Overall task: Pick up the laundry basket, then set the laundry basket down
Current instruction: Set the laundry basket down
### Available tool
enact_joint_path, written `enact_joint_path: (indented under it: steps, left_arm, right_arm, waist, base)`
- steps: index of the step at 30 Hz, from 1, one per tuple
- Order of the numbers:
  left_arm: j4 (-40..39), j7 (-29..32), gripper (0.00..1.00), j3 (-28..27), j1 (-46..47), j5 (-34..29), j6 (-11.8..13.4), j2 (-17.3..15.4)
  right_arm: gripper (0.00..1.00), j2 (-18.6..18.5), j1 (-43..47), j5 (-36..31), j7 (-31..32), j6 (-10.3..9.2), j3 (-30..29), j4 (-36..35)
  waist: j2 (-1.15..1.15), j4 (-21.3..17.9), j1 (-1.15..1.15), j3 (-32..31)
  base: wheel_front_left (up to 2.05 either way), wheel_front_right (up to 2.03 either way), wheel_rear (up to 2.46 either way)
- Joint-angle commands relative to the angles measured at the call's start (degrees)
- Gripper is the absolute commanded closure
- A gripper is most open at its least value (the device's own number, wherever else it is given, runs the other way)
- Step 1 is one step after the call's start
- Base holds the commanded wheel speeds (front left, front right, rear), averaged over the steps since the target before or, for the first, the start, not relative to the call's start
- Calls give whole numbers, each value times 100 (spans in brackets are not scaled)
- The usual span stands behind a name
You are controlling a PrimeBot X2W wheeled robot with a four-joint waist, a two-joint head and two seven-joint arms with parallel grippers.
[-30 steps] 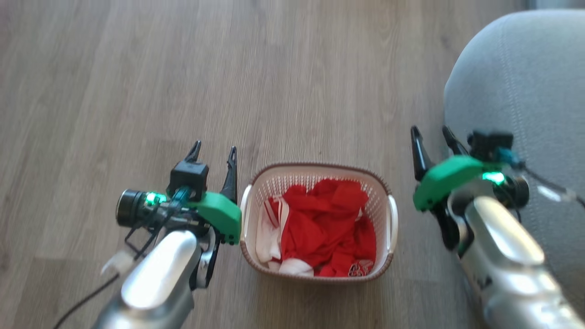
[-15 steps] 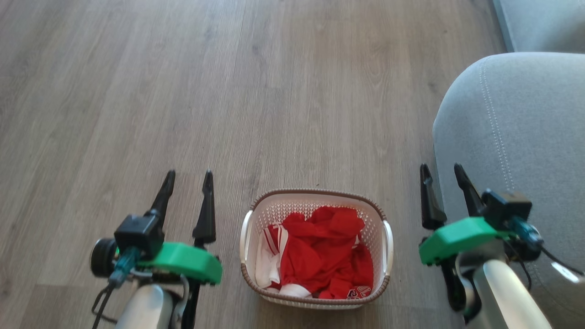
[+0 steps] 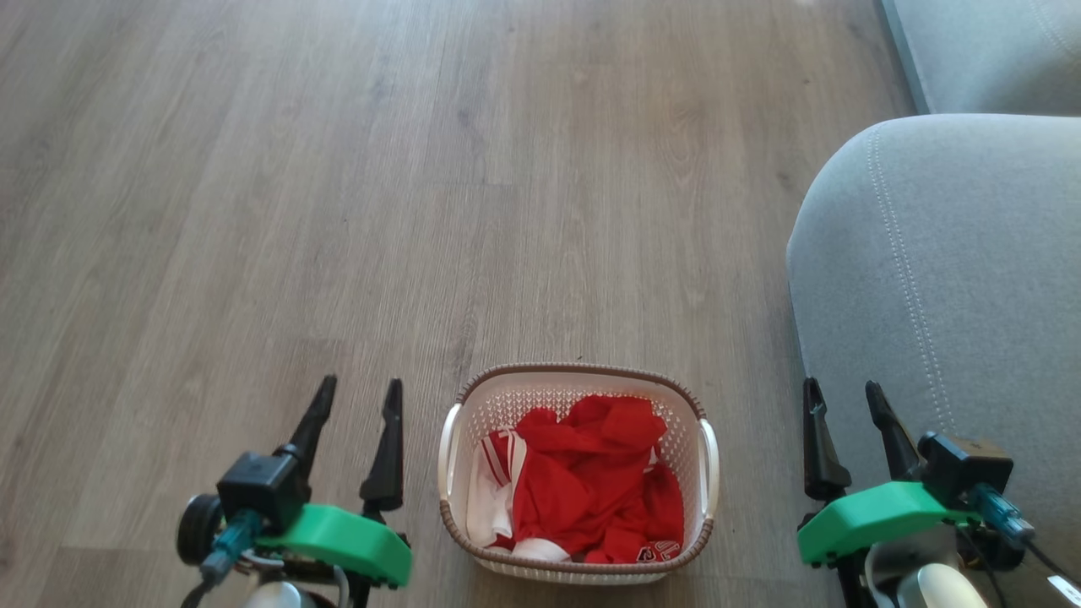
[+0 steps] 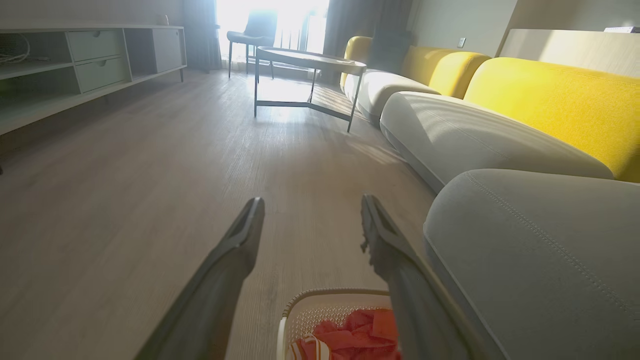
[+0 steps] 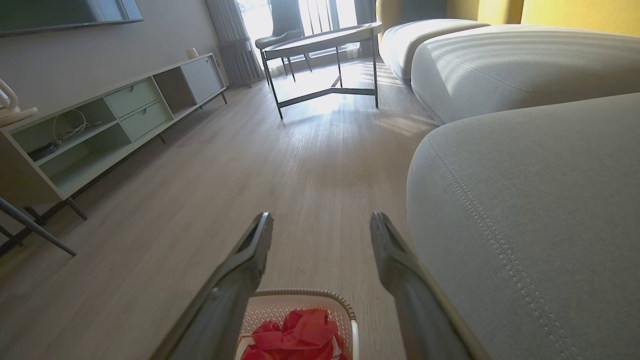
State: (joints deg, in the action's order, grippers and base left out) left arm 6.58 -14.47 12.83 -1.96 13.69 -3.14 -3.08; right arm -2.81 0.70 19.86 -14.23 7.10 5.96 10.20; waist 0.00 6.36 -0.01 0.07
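1. The left gripper (image 3: pixel 361 384), at 7 o'clock in the head view, has its two long, dark, tapered fingers spread with nothing between them. It sits just beside the basket but apart from it.
2. The laundry basket (image 3: pixel 579 369) stands on the floor at 6 o'clock, between the grippers. It is a rounded rectangle of white perforated plastic with a brown braided-look rim and slim white handles (image 3: pixel 446 452) on both sides. Soft red and white clothes (image 3: pixel 591 473) are heaped inside.
3. The right gripper (image 3: pixel 841 387), at 5 o'clock, is also splayed and empty, and farther from the basket. Its fingers overlap the sofa cushion (image 3: pixel 946 279), and it is hard to tell whether they touch the fabric.
4. Risks:
   - If one gripper reaches its handle first, the light basket could skid across the floor.
   - Narrow fingers on a thin, slick handle may slip, or the basket may tilt and spill the clothes.
   - The right arm may snag on the cushion.
5. The wood-grain plank floor (image 3: pixel 507 211) runs towards 12 o'clock and looks smooth and hard.
6. The cushion, at 3 o'clock, is grey woven cloth with a stitched seam.
7. Farthest off, in the left wrist view, are a thin-legged coffee table (image 4: pixel 310 57) at 12 o'clock and yellow backrests (image 4: pixel 550 95) at 2 o'clock.
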Motion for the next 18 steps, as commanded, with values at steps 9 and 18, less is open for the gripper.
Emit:
enact_joint_path:
  steps: [9,18]
  left_arm:
    - [-280,-52,0,-90,235,14,-60,20]
    - [-277,-52,0,-94,248,35,-38,20]
  right_arm:
    - [0,-8,-164,-55,-76,39,143,-267]
    - [0,-7,-165,-48,-76,39,162,-257]
  waist:
    - [0,-55,1,7]
    - [0,-28,1,10]
  base:
    - [0,0,0]
    - [0,0,0]
